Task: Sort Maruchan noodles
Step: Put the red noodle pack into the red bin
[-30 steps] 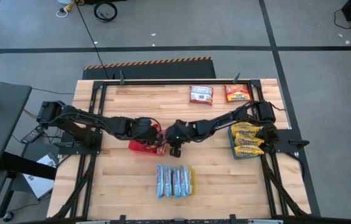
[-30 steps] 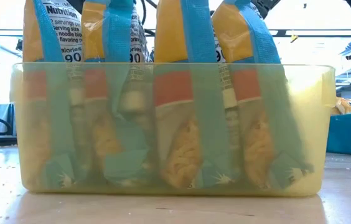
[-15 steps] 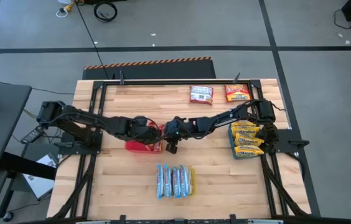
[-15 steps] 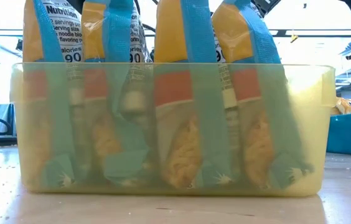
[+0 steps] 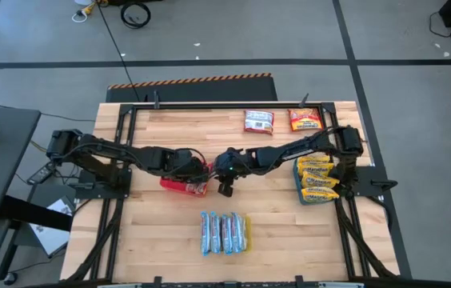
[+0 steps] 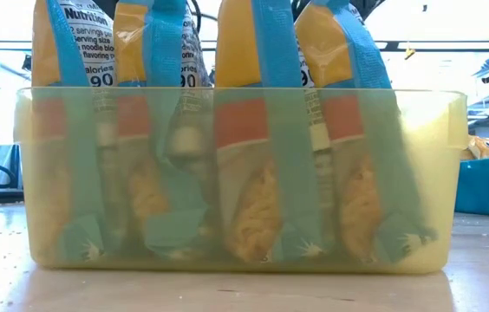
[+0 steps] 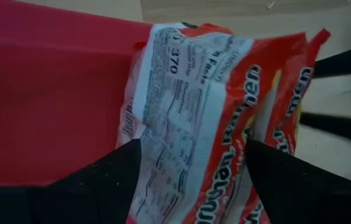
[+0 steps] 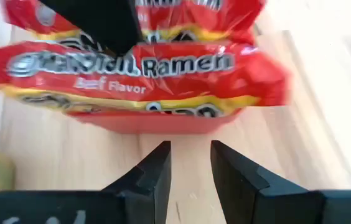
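My left gripper [image 5: 197, 170] stands wide open over the red tray [image 5: 179, 186], fingers either side of a red noodle packet [image 7: 206, 124] lying in it, released. My right gripper [image 8: 190, 171], narrowly parted and empty, hovers beside that tray above the wooden table [image 5: 169, 232]. Grey floor surrounds the table.

Both claws meet mid-table at the tray [image 5: 179, 186]; packets [image 5: 225, 233] stand nearer the front edge.
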`<state>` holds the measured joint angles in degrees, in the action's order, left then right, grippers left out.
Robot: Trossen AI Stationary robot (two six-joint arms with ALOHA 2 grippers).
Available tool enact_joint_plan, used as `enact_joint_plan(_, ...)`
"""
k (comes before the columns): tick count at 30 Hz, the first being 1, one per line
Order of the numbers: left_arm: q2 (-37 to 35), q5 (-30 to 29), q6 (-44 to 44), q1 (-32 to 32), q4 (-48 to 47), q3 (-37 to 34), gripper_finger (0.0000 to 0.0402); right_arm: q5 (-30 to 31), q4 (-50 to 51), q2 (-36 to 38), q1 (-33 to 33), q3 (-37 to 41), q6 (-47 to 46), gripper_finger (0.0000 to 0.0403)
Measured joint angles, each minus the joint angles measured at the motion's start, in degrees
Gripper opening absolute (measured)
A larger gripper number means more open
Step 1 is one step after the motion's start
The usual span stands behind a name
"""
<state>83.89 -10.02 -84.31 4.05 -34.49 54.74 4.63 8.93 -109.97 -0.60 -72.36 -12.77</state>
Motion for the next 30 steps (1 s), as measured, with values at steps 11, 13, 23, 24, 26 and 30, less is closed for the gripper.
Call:
enact_joint_plan(11, -10.2, -4.4, 7.6, -1.4, -3.3, 0.0, 0.0293, 16.2, 21.0, 12.0, 6.1, 0.0, 9.4, 0.0130)
enact_joint_plan(13, -13.3, -6.5, 10.5, -1.3, -2.8, 0.0, 0.0293, 16.7, 23.7, 12.0, 8.8, 0.0, 11.2, 0.0146)
enact_joint_plan(23, -26.8, -12.0, 22.0, 1.0, -7.0, 0.0, 0.0293, 21.4, 24.8, 4.4, 19.5, 0.3, 21.9, 0.0267)
enact_joint_plan(24, -27.1, -12.9, 21.6, 1.3, -8.8, 0.0, 0.0293, 22.3, 25.3, 3.4, 20.2, 0.3, 22.7, 0.0270)
enact_joint_plan(26, -27.1, -14.4, 19.6, 2.0, -13.9, 0.0, 0.0293, 23.0, 25.6, 2.0, 21.3, 0.3, 23.5, 0.0270)
enact_joint_plan(30, -26.2, -15.3, 15.7, 3.3, -20.9, -0.1, 0.0293, 20.8, 25.9, -0.2, 23.7, 0.3, 23.5, 0.0256)
